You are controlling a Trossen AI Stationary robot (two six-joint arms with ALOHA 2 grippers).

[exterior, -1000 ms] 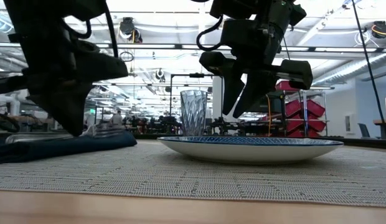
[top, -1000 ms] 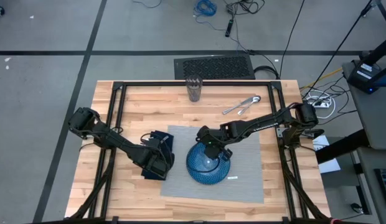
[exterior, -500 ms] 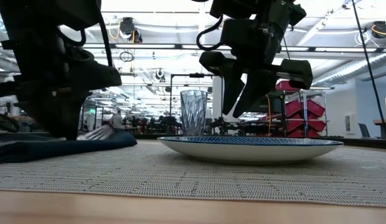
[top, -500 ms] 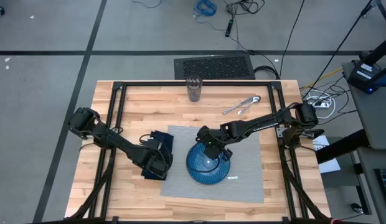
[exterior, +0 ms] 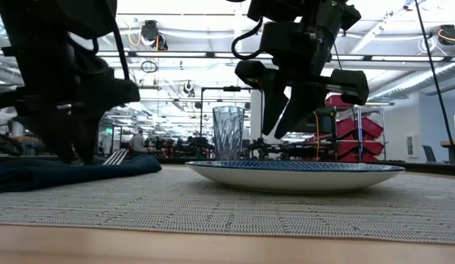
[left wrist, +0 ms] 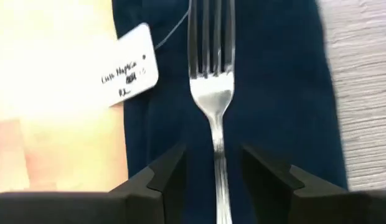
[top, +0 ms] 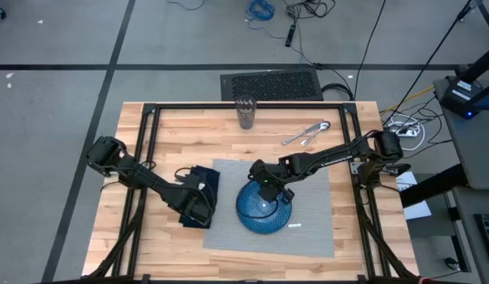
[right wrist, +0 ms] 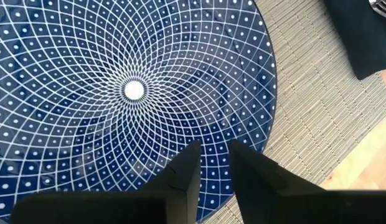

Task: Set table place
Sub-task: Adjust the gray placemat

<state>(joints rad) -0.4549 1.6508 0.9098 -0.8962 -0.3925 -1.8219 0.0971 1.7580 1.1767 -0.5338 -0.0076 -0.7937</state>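
A silver fork (left wrist: 213, 93) lies lengthwise on the folded navy napkin (top: 201, 180), which sits at the left edge of the grey placemat (top: 307, 229). My left gripper (left wrist: 213, 180) stands open over the fork's handle, one finger on each side with a gap to both. In the low view the fork's tines (exterior: 114, 156) rest on the napkin (exterior: 81, 170). The round blue plate (top: 264, 209) sits on the placemat. My right gripper (right wrist: 213, 168) hovers above the plate, fingers slightly apart with nothing between them.
A clear glass (top: 245, 112) stands at the far middle of the wooden table (top: 173, 126). Two more pieces of silver cutlery (top: 307, 132) lie at the far right. A white tag (left wrist: 127, 71) hangs off the napkin. A black frame runs round the table's edge.
My left gripper has opened and let go of the fork while staying in place. The fork's tine end has sunk a little and now lies on the napkin. My right gripper has kept still above the plate.
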